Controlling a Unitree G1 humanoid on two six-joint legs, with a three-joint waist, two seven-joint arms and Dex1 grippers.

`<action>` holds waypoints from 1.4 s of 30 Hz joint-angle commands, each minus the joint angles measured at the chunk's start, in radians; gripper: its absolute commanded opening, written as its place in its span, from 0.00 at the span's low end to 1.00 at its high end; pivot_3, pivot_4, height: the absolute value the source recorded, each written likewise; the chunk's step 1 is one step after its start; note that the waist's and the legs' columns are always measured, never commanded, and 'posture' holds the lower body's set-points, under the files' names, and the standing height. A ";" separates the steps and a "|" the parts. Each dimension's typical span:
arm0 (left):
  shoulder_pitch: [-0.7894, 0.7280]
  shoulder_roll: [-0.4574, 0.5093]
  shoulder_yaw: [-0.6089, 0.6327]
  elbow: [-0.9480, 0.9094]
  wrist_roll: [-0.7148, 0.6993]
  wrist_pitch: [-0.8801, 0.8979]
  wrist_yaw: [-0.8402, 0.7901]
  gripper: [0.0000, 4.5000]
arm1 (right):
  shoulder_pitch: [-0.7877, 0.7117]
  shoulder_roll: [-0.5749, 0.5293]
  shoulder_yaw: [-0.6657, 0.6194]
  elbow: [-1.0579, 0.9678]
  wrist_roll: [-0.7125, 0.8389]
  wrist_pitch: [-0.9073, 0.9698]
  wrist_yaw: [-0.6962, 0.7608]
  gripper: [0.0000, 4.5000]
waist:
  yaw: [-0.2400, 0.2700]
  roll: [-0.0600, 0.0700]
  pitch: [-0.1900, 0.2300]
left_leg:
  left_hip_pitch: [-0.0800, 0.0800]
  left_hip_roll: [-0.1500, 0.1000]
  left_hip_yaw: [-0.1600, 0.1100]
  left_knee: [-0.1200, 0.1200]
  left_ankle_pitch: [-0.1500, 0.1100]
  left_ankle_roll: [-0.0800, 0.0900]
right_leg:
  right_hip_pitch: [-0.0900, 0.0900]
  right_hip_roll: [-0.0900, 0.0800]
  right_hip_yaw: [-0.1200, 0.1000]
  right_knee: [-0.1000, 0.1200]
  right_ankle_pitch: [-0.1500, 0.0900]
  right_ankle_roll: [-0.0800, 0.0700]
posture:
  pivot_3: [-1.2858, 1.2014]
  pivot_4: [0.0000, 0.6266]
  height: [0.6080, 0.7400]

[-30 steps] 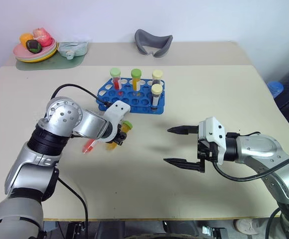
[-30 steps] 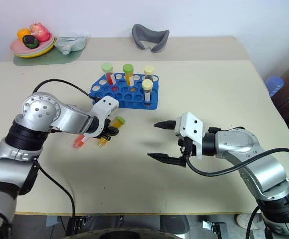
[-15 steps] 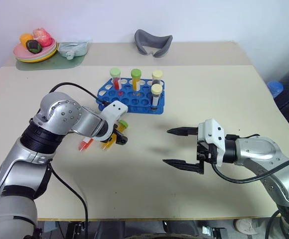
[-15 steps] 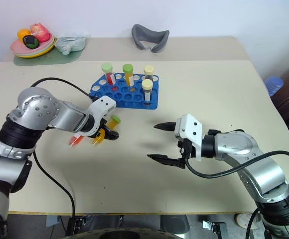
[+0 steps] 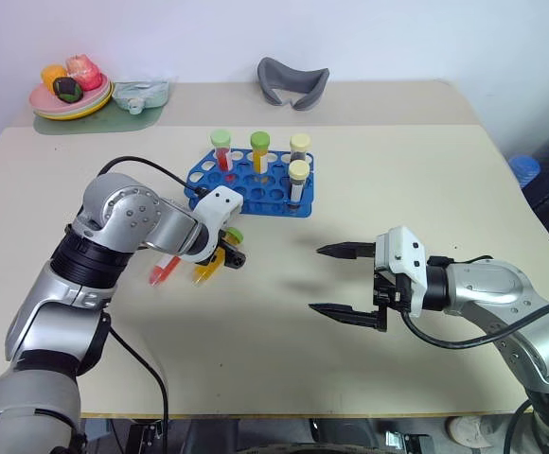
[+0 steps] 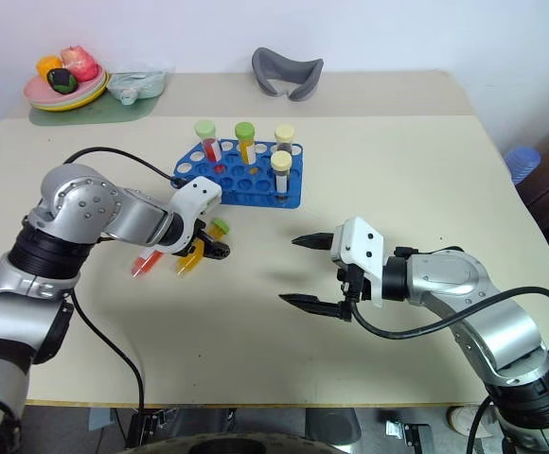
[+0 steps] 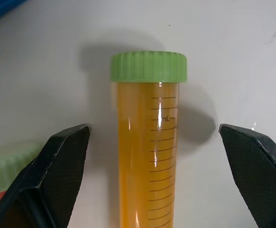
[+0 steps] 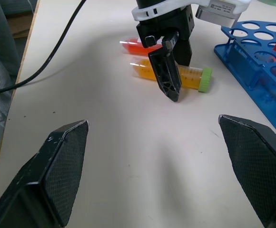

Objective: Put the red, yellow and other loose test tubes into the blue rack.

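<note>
Now left fingers (image 7: 66,156) apart, astride yellow tube (image 7: 147,156) lying on table (image 5: 426,180).

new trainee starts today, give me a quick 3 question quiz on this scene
1. True or false: the left gripper has its fingers closed on the yellow tube.
2. How many tubes stand in the rack?
3. The red tube lies: A) in the rack B) on the table beside the yellow tube C) in the right gripper

Key: 1 false; 2 four; 3 B
</note>
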 commanded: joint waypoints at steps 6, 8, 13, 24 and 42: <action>0.009 0.002 -0.014 0.006 0.028 0.008 -0.014 0.39 | -0.008 0.010 0.002 -0.046 0.005 -0.013 -0.010 1.00 | 0.001 0.000 0.000 | -0.001 0.000 0.000 0.000 0.000 0.000 | 0.000 0.000 0.000 -0.001 0.000 0.000 | 0.52 0.24 1.00; 0.011 0.003 -0.015 0.001 0.030 0.008 -0.015 0.39 | -0.009 0.010 0.004 -0.045 0.005 -0.013 -0.011 1.00 | 0.000 0.000 0.000 | -0.001 0.000 0.000 0.000 0.000 0.000 | 0.000 0.000 0.000 -0.001 0.000 0.000 | 0.52 0.24 1.00; 0.015 0.010 -0.014 -0.010 0.026 0.008 -0.015 0.39 | -0.011 0.010 0.008 -0.043 0.006 -0.015 -0.013 1.00 | 0.000 0.000 0.000 | -0.001 0.000 0.000 0.000 0.000 0.000 | 0.000 0.000 0.000 -0.001 0.000 0.000 | 0.52 0.24 1.00; 0.076 0.082 0.080 -0.164 -0.017 0.008 -0.071 0.18 | 0.001 0.004 0.001 -0.047 0.012 -0.011 -0.013 1.00 | -0.004 0.000 0.000 | -0.001 0.000 0.000 -0.001 0.000 0.000 | -0.002 0.000 0.000 -0.001 0.000 0.000 | 0.52 0.24 1.00; 0.407 -0.227 0.370 -0.276 0.624 -1.259 -0.543 0.18 | 0.002 0.131 0.018 0.031 0.004 0.018 -0.134 1.00 | 0.030 -0.003 0.000 | -0.003 0.000 0.002 0.000 -0.001 0.002 | 0.001 -0.001 -0.001 -0.007 0.001 0.000 | 0.52 0.24 1.00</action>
